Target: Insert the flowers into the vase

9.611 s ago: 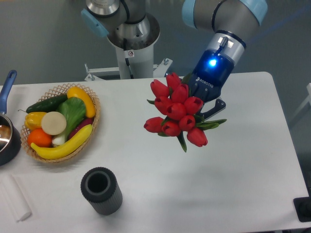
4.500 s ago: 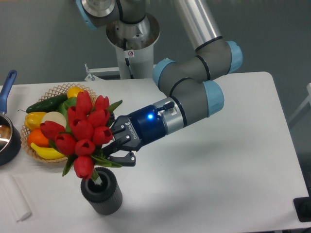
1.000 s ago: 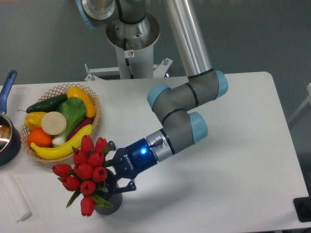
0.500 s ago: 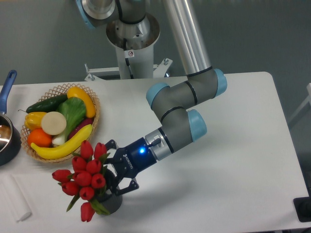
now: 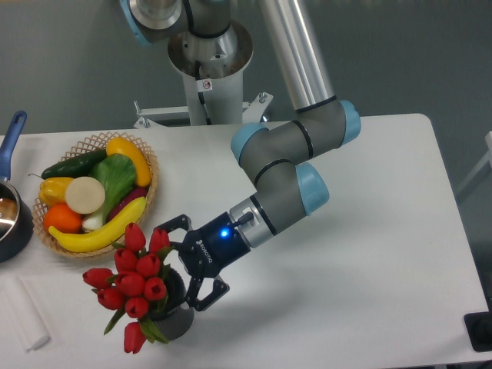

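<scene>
The flowers (image 5: 135, 278), a bunch of red tulip buds with green leaves, stand with their stems inside the vase (image 5: 177, 323), leaning to the left over its rim. The vase is a short dark grey ribbed cylinder near the table's front edge, mostly hidden by the bunch. My gripper (image 5: 183, 266) is just right of the bunch, lying nearly level and pointing left. Its fingers (image 5: 175, 223) are spread wide on either side of the vase top and do not press the stems.
A wicker basket (image 5: 146, 164) of yellow, orange and green produce stands at the left. A dark pan with a blue handle (image 5: 11, 133) is at the left edge. A white roll (image 5: 23, 315) lies at the front left. The robot base (image 5: 209, 73) is at the back.
The bunch has sunk a little deeper into the vase. My gripper's fingers have spread apart and the hand has drawn slightly back to the right, away from the stems.
</scene>
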Motion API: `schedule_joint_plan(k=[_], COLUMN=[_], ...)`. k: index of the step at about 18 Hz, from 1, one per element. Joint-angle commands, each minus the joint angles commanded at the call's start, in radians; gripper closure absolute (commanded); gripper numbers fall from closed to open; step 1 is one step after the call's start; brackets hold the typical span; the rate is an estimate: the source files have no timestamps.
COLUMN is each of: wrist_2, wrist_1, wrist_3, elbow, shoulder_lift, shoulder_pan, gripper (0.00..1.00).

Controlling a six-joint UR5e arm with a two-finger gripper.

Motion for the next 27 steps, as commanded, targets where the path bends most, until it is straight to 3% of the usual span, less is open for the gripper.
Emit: schedule_joint_plan(k=[5, 16, 19, 21, 25, 27], wrist_2=[0.212, 0.621, 0.774, 0.876, 0.89, 0.89], wrist_1=[0.0, -0.023, -0.098, -0.153, -0.308, -0.357], wrist_3=[0.069, 0.02, 0.034, 0.077, 0.267, 0.345], elbow=[-0.003, -0.088, -0.069, -0.046, 0.001, 0.009], shoulder_lift=[0.078, 0.412, 0.475, 0.483, 0.5, 0.515], shoulder_pan=[0.032, 0.199, 0.199, 0.207, 0.248, 0.285], gripper=[0.0, 0.0, 0.0, 0.0, 0.0, 0.0])
